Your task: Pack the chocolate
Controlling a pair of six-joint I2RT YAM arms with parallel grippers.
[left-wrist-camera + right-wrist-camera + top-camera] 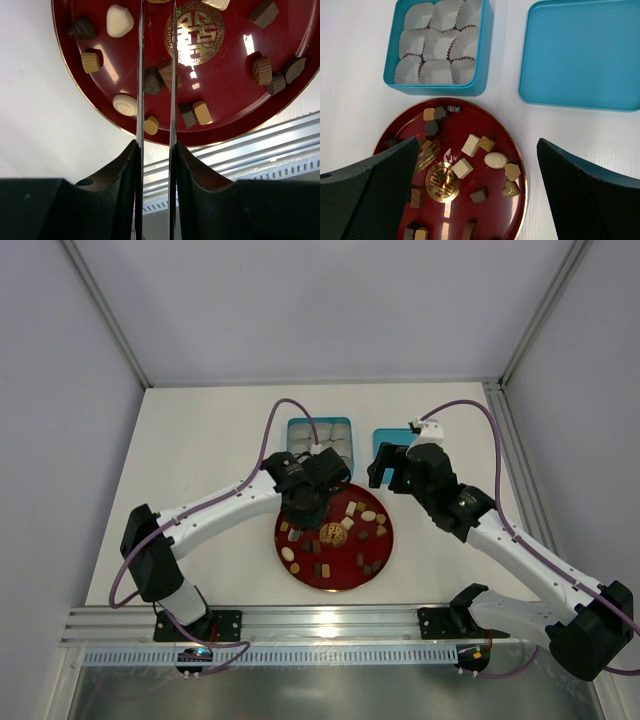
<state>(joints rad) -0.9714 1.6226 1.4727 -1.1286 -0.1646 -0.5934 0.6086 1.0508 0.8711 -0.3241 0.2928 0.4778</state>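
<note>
Chocolate (120, 21) on the round red plate (225, 95): the part-open left gripper (304, 515) is still above it; one bite should be pinched alone, squarely. The right gripper (477, 142) is spread wide, empty.

Ahead of the right claw (477, 141) we count one plate (470, 120), over a dozen chocolates (495, 160), one box (437, 89), nine paper cups (437, 45), one lid (580, 55).
</note>
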